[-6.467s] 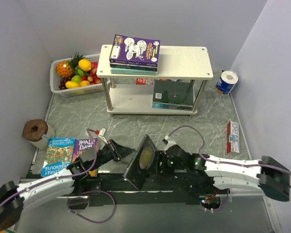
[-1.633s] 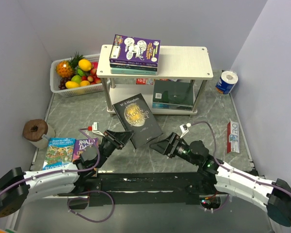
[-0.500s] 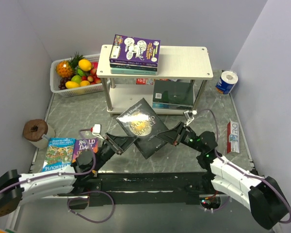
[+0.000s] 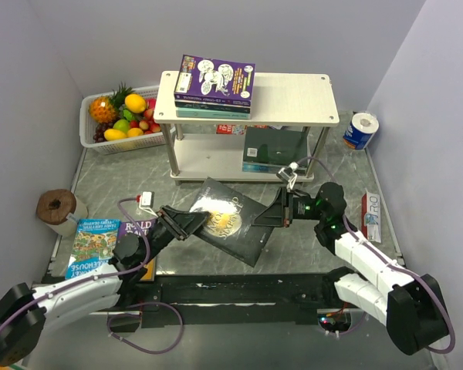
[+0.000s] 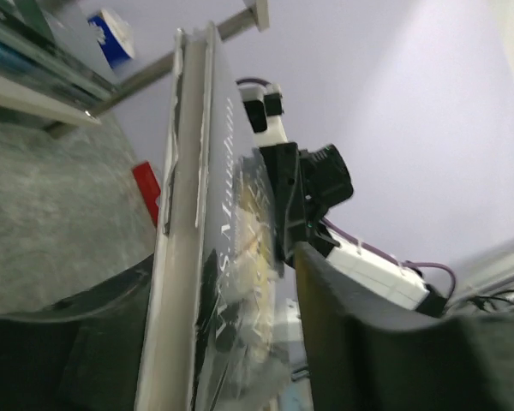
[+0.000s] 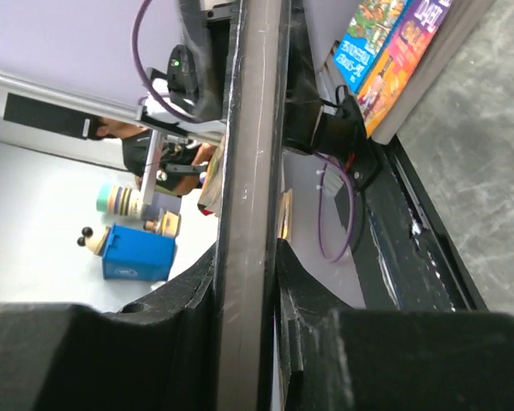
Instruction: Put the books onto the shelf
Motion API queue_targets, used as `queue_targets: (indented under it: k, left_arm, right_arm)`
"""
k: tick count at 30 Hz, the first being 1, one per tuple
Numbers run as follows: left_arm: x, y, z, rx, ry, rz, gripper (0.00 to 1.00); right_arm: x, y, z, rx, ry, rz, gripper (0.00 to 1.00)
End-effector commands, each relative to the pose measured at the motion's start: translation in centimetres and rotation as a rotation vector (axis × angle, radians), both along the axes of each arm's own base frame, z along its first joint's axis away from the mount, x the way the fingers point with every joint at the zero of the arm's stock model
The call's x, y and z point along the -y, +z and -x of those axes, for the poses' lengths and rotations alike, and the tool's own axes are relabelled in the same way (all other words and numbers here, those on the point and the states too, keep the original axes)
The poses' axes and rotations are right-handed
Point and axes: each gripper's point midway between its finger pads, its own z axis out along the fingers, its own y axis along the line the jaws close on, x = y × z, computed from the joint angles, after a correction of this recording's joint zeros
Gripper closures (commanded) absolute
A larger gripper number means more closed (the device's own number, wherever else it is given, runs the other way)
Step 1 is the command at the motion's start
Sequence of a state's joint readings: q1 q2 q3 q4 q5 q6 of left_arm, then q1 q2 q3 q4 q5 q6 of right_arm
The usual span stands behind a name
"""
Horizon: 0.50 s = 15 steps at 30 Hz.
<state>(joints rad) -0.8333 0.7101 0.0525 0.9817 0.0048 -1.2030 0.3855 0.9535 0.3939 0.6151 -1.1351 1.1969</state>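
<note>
A black book with a gold circle (image 4: 230, 221) hangs tilted above the table between both arms. My right gripper (image 4: 272, 217) is shut on its right edge; the right wrist view shows both pads (image 6: 287, 274) pressed on the book (image 6: 253, 128). My left gripper (image 4: 187, 224) stands open around the left edge, and in the left wrist view one finger (image 5: 325, 300) is apart from the cover (image 5: 231, 223). The shelf (image 4: 293, 96) carries a purple-topped stack of books (image 4: 214, 81) on top and a dark green book (image 4: 276, 146) below. A blue children's book (image 4: 92, 243) and the Roald Dahl book (image 4: 137, 230) lie at the near left.
A white fruit basket (image 4: 100, 139) sits left of the shelf. A brown roll (image 4: 58, 206) lies by the left wall, a blue-and-white roll (image 4: 361, 129) at the far right. A narrow white-and-red carton (image 4: 370, 217) lies along the right edge.
The right gripper has shut on the book's right edge and the left jaws have spread. The book has swung round and risen higher above the table, while the right arm reached further in.
</note>
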Motion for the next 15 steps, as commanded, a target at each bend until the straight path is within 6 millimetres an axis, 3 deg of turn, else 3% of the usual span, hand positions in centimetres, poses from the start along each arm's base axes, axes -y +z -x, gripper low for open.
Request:
queue_targets:
  k: [1, 4, 5, 6, 8, 9, 12, 15]
  left_arm:
    - [0.8, 1.1, 2.7, 0.108, -0.150, 0.024, 0.56]
    - [1.5, 1.6, 3.6, 0.143, -0.215, 0.025, 0.71]
    - [1.6, 1.8, 3.8, 0.152, -0.230, 0.027, 0.93]
    - [1.8, 1.5, 3.8, 0.140, -0.241, 0.024, 0.98]
    - [1.8, 1.5, 3.8, 0.118, -0.248, 0.037, 0.98]
    - [1.8, 1.3, 3.6, 0.103, -0.244, 0.037, 0.98]
    - [1.5, 0.9, 1.8, 0.019, -0.162, 0.053, 0.98]
    - [0.4, 1.3, 0.1, -0.043, -0.068, 0.109, 0.98]
  right_arm:
    - [0.4, 3.9, 1.0, 0.112, 0.105, -0.027, 1.00]
    - [0.3, 3.3, 0.5, 0.089, 0.086, -0.001, 1.00]
    - [0.3, 3.1, 0.4, 0.087, 0.084, 0.004, 1.00]
    - [0.4, 3.0, 0.2, 0.081, 0.078, 0.006, 1.00]
    - [0.4, 3.0, -0.4, 0.093, 0.043, 0.009, 1.00]
    - [0.8, 2.4, -0.8, 0.044, 0.013, 0.041, 0.90]
    - [1.6, 2.4, -3.4, 0.164, -0.190, 0.171, 0.40]
    - [3.2, 2.6, -4.8, 0.198, -0.364, 0.273, 0.21]
